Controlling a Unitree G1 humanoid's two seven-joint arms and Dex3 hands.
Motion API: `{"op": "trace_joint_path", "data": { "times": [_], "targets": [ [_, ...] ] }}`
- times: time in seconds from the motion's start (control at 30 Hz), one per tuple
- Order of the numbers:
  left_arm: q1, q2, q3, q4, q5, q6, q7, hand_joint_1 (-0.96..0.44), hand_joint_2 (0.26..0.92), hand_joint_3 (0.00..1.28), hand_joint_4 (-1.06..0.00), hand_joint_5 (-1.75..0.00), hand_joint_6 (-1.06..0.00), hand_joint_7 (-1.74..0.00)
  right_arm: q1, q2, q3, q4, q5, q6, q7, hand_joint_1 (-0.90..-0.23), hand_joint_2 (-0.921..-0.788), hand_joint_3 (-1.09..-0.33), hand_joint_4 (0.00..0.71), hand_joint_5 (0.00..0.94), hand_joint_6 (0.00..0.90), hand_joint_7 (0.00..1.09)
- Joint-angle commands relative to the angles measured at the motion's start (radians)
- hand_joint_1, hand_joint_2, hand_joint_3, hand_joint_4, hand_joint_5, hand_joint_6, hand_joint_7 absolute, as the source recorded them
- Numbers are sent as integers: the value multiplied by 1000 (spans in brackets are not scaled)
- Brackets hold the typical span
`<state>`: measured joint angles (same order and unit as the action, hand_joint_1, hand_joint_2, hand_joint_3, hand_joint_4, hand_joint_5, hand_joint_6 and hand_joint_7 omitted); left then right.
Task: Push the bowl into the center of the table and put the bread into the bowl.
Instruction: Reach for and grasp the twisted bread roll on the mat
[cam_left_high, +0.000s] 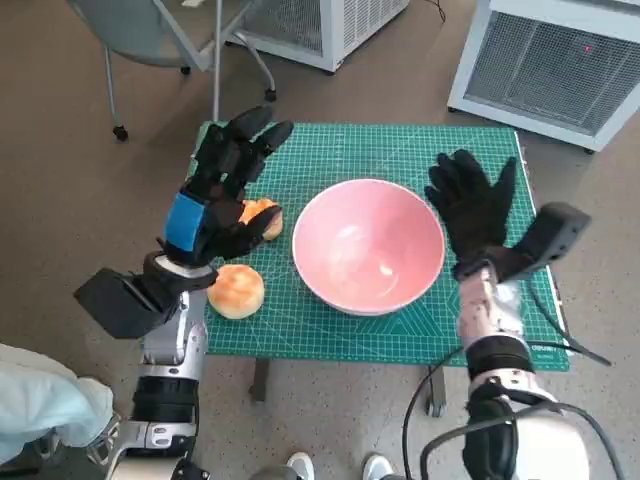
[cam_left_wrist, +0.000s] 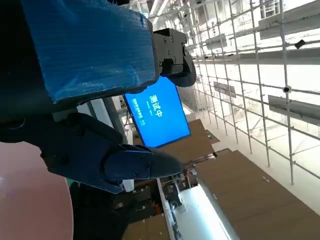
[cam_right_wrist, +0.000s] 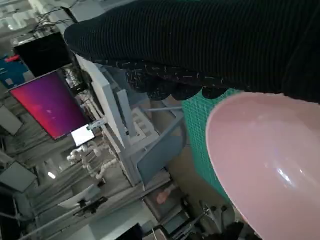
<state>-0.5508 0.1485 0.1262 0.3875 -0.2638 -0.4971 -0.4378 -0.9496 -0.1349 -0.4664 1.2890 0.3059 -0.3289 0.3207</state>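
A large pink bowl (cam_left_high: 368, 245) sits near the middle of the green cutting mat (cam_left_high: 400, 155); its rim also shows in the right wrist view as the pink bowl (cam_right_wrist: 270, 160). One round bread roll (cam_left_high: 236, 290) lies near the mat's front left edge. A second roll (cam_left_high: 264, 217) lies just left of the bowl, partly hidden by my left hand (cam_left_high: 225, 190), which hovers above it with fingers spread and holds nothing. My right hand (cam_left_high: 472, 205), gloved, stands open with its fingers pointing forward beside the bowl's right rim.
A chair (cam_left_high: 160, 40) stands beyond the table's far left corner. White mesh cabinets (cam_left_high: 545, 60) stand behind the table. Someone's shoes (cam_left_high: 335, 467) show at the near edge, and cables (cam_left_high: 560, 335) trail off the mat's right front corner.
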Motion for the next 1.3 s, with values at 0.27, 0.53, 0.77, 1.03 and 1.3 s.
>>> {"op": "trace_joint_path", "data": {
  "times": [0.27, 0.53, 0.77, 1.03, 1.3],
  "targets": [
    [-46, 15, 12, 69, 27, -49, 14, -576, 921, 312, -166, -391, -51, -647, 52, -23, 109, -161, -83, -272, 75, -531, -921, -675, 27, 11, 18, 256],
    [-95, 40, 32, 130, 28, -76, 9, -570, 921, 304, -171, -382, -56, -645, 158, -34, 179, -400, -77, -413, 168, -546, -921, -687, 45, 9, 6, 316],
    [-141, 123, 21, 166, 94, -76, 5, -588, 921, 286, -127, -339, -26, -625, 277, -57, 217, -683, -48, -404, 192, -572, -921, -666, 73, 12, 0, 402],
    [-193, 396, -128, 36, 468, 270, -26, -254, 798, 36, -18, -40, -15, -273, 341, -80, 236, -830, -49, -391, 172, -579, -921, -657, 98, 18, 0, 457],
    [-278, 417, -253, -19, 704, 632, -39, -37, 741, 7, -84, -18, -199, -62, 364, -82, 243, -880, -40, -363, 160, -568, -921, -658, 105, 17, -1, 464]
  ]
}}
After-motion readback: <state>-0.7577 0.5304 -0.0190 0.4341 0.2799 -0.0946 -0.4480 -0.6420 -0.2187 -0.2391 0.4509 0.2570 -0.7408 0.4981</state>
